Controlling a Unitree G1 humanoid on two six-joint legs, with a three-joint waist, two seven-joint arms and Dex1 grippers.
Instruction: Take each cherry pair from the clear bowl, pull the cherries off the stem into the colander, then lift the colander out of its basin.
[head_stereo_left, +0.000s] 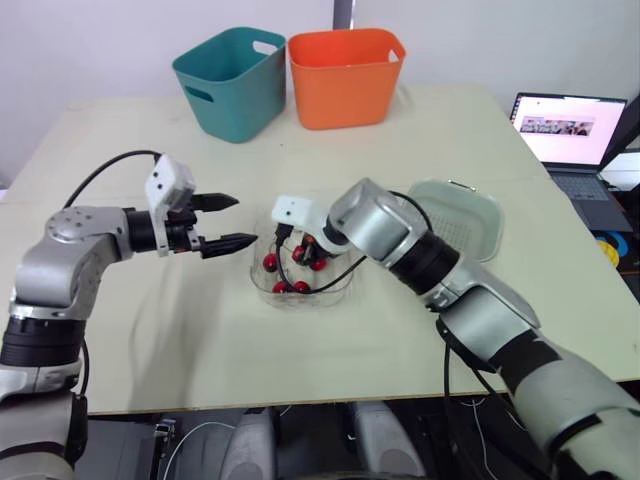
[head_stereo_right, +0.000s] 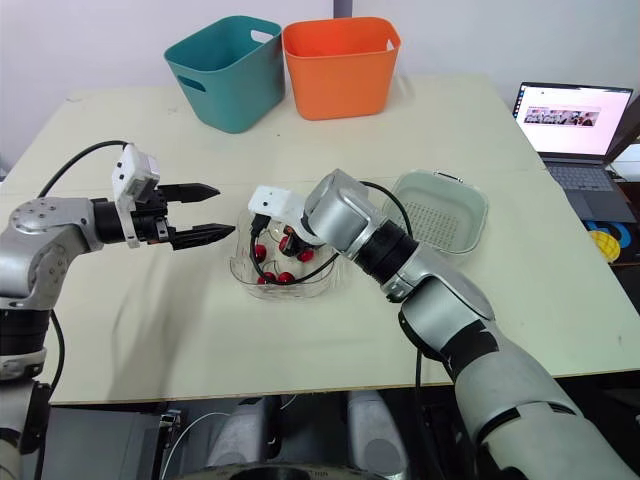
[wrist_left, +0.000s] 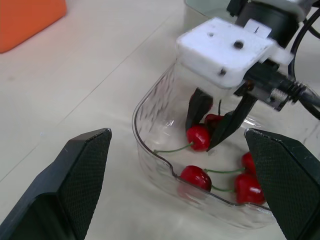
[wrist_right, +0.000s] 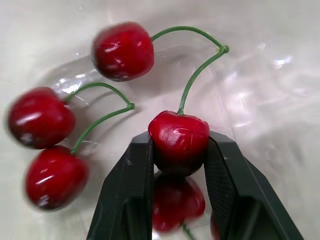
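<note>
Red, glossy skin marks the cherry as a slick, round, light target. The right gripper has its fingers pinched on the fruit's flanks, low in the clear bowl at the centre of the frame. Judge it soft and apt to squirt out under a hard squeeze, so grip across the widest part, gently. Its thin green stem arches to a second cherry; it looks springy and probably weakest at the fruit. The left gripper, middle left of the frame, hangs wide open and empty just beside the bowl's rim. Take the stem fork or that second cherry with it. Other cherries lie loose nearby. The colander sits right of centre, near the bowl.
</note>
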